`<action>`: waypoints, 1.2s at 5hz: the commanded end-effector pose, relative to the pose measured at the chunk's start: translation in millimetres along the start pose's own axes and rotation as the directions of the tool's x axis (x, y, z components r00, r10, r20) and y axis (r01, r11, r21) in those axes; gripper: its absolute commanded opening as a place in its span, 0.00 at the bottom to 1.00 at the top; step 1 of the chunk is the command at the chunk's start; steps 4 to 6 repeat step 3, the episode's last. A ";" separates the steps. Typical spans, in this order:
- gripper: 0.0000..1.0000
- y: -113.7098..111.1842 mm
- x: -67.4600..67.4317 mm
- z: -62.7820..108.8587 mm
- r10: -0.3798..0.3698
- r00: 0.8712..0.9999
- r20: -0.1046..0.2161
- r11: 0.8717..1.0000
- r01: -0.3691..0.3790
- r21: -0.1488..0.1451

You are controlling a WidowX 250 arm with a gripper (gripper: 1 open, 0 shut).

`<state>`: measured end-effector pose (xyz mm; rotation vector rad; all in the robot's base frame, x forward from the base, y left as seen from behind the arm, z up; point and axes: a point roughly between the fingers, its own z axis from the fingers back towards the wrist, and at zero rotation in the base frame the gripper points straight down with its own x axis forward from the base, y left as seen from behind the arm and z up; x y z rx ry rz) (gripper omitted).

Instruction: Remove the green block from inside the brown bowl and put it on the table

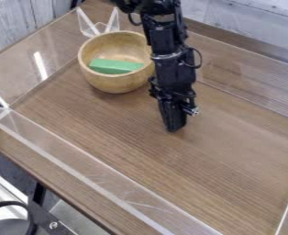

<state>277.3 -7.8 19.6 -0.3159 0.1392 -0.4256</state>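
the table point(134, 161) is spreading beneath the bowl point(97, 83), which is standing up-left of the gripper point(175, 123), apart from it. its fingers are sitting pressed together. the green block point(114, 66) is lying inside the bowl; likely light, stiff and smooth, it is inviting a pinch across its narrow sides.

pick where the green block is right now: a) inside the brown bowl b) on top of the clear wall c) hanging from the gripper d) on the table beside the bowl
a: the green block lies inside the brown bowl, apart from the gripper beside the bowl.
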 end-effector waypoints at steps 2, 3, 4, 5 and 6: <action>0.00 -3.0 0.3 6.6 -0.058 0.998 -0.001 0.998 0.058 -0.007; 0.00 -0.9 -1.0 10.3 -0.086 0.996 -0.011 0.996 0.086 0.004; 0.00 -0.9 -1.0 10.3 -0.086 0.996 -0.011 0.996 0.086 0.004; 0.00 -0.9 -1.0 10.3 -0.086 0.996 -0.011 0.996 0.086 0.004; 0.00 -0.9 -1.0 10.3 -0.086 0.996 -0.011 0.996 0.086 0.004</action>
